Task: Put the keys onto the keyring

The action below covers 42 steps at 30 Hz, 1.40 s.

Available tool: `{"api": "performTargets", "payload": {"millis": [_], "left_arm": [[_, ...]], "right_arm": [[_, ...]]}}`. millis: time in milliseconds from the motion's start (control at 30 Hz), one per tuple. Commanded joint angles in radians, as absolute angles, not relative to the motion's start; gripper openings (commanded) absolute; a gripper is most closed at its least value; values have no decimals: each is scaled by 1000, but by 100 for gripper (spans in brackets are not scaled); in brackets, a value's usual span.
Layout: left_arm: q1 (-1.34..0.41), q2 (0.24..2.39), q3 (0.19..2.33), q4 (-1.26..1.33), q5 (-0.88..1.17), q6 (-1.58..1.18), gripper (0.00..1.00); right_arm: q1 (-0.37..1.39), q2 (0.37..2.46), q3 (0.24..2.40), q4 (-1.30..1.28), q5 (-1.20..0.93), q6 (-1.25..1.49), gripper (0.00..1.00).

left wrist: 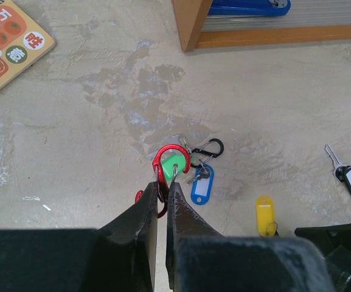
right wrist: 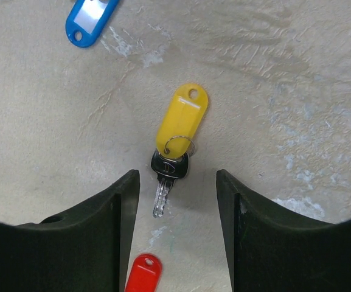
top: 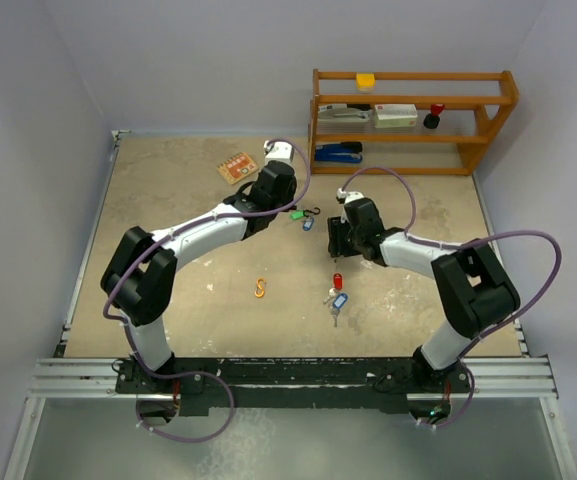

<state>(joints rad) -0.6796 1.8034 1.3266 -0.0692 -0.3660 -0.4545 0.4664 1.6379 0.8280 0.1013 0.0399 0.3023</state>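
A red clip (left wrist: 172, 147), a green tag (left wrist: 174, 163) showing through its loop, is being pinched by the closed left claw (left wrist: 165, 184). A yellow-tagged key (right wrist: 174, 146) is being straddled on the bench (right wrist: 284, 91) by the parted right claw (right wrist: 178, 182).

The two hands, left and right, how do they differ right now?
The left hand is shut, pinching the red clip; the right hand is open and holds nothing. The left hand sits at a cluster with a green tag and a blue tag; the right hand straddles a lone yellow-tagged key, which lies flat in its gap, touching neither side. Both point down at the table.
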Motion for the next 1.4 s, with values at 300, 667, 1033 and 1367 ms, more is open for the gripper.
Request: {"api": "performTargets", "payload": {"millis": [300,667,1033,1367], "left_arm": [[-672,1740,1322,-33,-358,-469,0],[-669,1728,1316,-36,-368,-465,0],[-667,1728,1312,-33,-364,-468,0],[-667,1732,1312,-29,-362,-469,0]], "right_arm": [[490,1721,953,72,89,325,56],[521,1673,935,133,-74,353,53],[523,1637,893,129,2,357,53],[550,1698,960,43,121,380,49]]}}
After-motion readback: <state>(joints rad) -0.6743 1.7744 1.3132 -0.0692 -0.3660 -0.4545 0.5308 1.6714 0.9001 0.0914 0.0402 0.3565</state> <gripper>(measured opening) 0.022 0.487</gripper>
